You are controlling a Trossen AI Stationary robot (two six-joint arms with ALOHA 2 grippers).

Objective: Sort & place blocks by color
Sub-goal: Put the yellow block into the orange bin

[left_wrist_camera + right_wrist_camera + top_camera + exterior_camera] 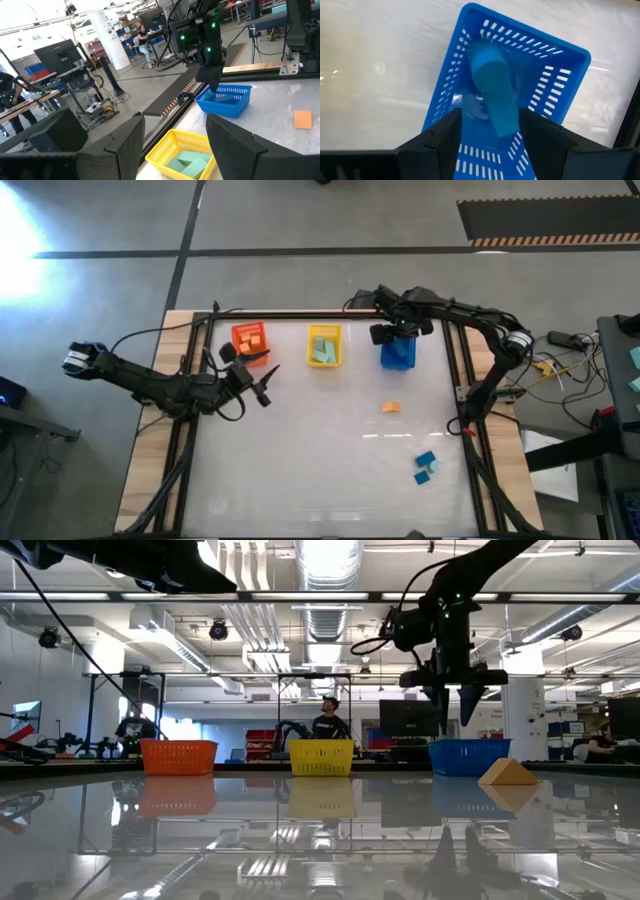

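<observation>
Surface: glossy white table [330,470] with pale wood edges, grey floor beyond.
Far row of bins: orange mesh bin [249,342] at left with orange blocks [250,338]; yellow mesh bin [324,347] in the middle with pale teal-green blocks [322,349]; blue mesh bin [398,352] at right.
Right gripper [392,332]: above the blue bin, fingers parted, nothing clamped; a blue bar block [492,95] shows between them inside the bin.
Left gripper [262,390]: near the orange bin, fingers apart, empty.
Loose blocks: orange block [390,407] mid-table at right; blue and teal-green blocks [426,466] nearer, at right.
</observation>
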